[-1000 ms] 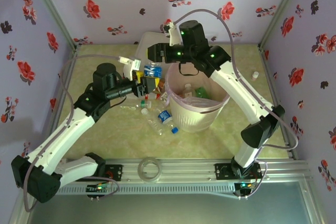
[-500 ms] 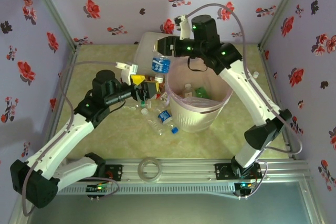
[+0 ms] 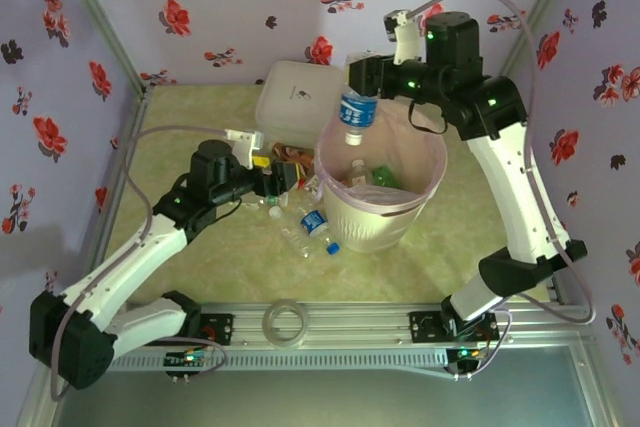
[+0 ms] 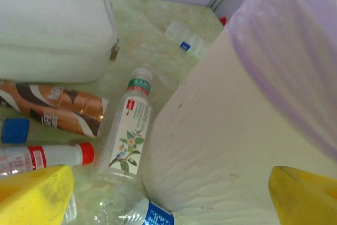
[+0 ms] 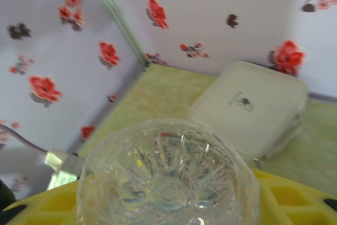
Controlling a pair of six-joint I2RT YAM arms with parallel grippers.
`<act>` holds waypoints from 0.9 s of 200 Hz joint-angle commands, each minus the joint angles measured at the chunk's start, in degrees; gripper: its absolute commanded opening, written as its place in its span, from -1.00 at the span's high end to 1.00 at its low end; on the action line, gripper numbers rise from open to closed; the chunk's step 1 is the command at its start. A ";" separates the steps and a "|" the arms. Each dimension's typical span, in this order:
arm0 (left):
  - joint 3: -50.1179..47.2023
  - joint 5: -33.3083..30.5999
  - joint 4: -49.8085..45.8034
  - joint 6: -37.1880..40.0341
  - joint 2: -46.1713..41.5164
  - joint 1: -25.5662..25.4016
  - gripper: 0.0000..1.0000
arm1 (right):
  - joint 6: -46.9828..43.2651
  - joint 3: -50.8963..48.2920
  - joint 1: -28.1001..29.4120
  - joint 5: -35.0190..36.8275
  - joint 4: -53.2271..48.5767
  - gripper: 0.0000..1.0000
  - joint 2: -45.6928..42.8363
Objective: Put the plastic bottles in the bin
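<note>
Right end effector (image 3: 358,85) grips a blue-labelled bottle (image 3: 356,112), cap down, over the bin (image 3: 375,229) at its far rim (barely inside). Released here, it could clip the rim and bounce out. Left end effector (image 3: 275,179) gapes wide, empty, beside loose bottles (image 3: 305,229) on the table (image 3: 200,117).

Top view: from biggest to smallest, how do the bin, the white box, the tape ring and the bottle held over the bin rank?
1. bin
2. white box
3. tape ring and held bottle: about alike. The bottle hangs nearer the camera, so I won't rank them.
</note>
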 commanded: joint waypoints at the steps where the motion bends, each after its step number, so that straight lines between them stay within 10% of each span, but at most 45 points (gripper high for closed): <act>1: 0.66 1.78 2.44 -1.23 2.58 -1.55 -0.90 | -8.99 2.85 -0.09 5.63 -12.29 -0.01 -0.87; 50: -1.17 2.55 6.72 -4.57 4.48 -2.27 -0.88 | -12.33 0.27 0.37 10.51 -22.36 0.05 1.69; 180: -3.91 0.56 12.62 -7.97 7.36 -4.77 -0.85 | -8.53 -29.18 6.84 11.41 -3.29 -0.01 5.82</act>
